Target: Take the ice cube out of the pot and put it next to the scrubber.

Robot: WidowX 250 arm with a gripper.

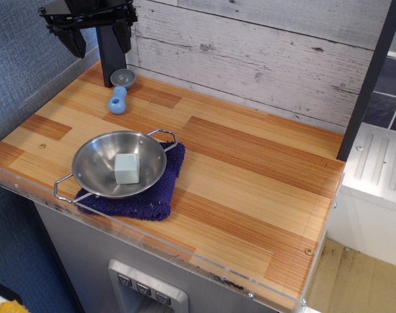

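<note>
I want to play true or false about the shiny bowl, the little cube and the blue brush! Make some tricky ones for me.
1. The ice cube sits inside the pot. True.
2. The pot stands on bare wood. False: it rests on a dark blue cloth.
3. The scrubber lies at the far left of the counter, near the wall. True.
4. The gripper is holding the ice cube. False: it hangs up high near the scrubber, holding nothing, fingers apart.
5. The scrubber is inside the pot. False: it lies on the wood, apart from the pot.
</note>
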